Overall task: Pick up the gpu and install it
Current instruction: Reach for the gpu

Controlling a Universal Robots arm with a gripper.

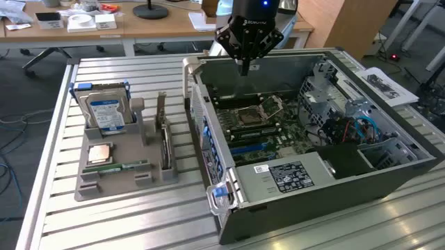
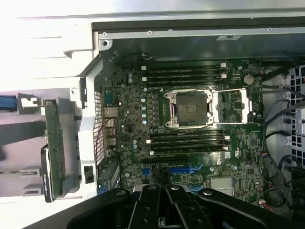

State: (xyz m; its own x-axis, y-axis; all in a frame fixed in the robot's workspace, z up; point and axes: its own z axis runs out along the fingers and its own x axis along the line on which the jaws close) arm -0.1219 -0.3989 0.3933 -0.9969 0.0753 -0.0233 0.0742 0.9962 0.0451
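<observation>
The gpu [image 1: 164,136] stands on edge in a slot of the grey holder tray [image 1: 118,190], at the exterior view's left of the open computer case [image 1: 313,182]. In the wrist view the gpu [image 2: 53,152] appears edge-on as a thin green board outside the case wall. My gripper [image 1: 245,70] hangs shut and empty above the far part of the case, over the motherboard [image 1: 261,127]. Its black linkage [image 2: 167,210] meets just over the blue expansion slots [image 2: 183,169]. The motherboard [image 2: 190,124] lies bare, with the processor socket open.
The tray also holds a hard drive with a blue label [image 1: 106,112], a processor chip [image 1: 99,152] and a RAM stick [image 1: 114,167]. Cables and a drive cage [image 1: 347,125] fill the case's right side. A desk [image 1: 139,26] stands behind the slatted table.
</observation>
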